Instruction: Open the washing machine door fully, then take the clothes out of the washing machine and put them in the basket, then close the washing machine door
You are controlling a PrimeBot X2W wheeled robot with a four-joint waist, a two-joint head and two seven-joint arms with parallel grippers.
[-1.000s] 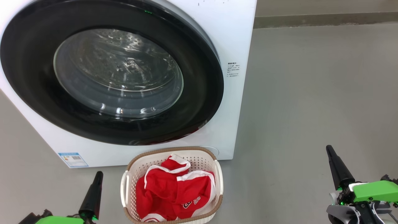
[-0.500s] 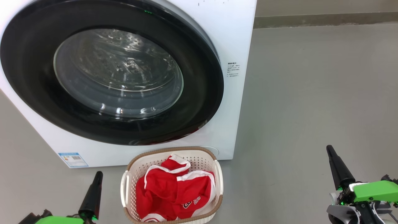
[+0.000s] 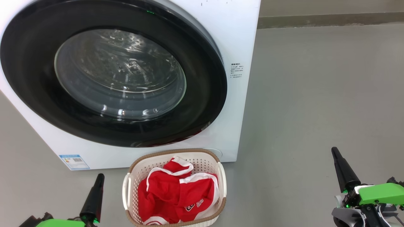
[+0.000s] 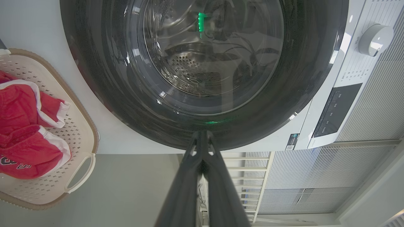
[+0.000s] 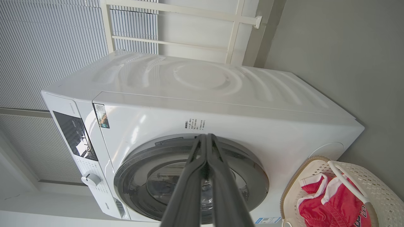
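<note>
Head view, L tool (image 3: 100,176) low-left, R tool (image 3: 333,150) low-right, closed, tips up

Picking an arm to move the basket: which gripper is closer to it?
The left gripper: it points up just beside the basket on its left side, while the right gripper is far off to the right.

Grey floor (image 3: 315,94), smooth and matte. The white washing machine (image 3: 235,41) stands on it, far left. The cream basket (image 3: 205,162) sits on the floor just before the machine's lower front; contact unclear.
</note>
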